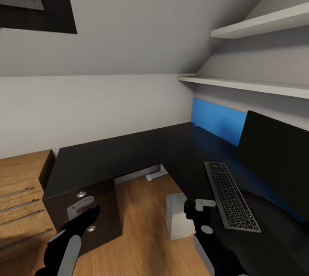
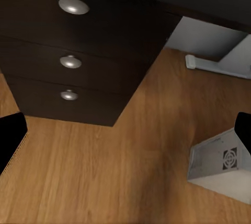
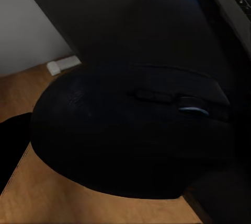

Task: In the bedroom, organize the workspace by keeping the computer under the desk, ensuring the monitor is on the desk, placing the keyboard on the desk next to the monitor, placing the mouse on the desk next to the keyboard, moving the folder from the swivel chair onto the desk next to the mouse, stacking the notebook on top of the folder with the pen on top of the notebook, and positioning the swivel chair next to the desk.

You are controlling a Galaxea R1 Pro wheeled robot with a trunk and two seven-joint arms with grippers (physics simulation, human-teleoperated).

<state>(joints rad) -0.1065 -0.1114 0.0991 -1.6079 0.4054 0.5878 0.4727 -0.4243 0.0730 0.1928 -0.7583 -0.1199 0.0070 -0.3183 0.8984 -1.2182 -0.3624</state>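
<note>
One mouse (image 3: 130, 135) pinched in our right pincer (image 1: 198, 208); keyboard (image 1: 231, 194) lies just right, long axis running near-to-far

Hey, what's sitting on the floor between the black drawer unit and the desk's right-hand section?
The computer, a small white tower on the wood floor, as the head view shows, between the drawers and the desk.
</note>
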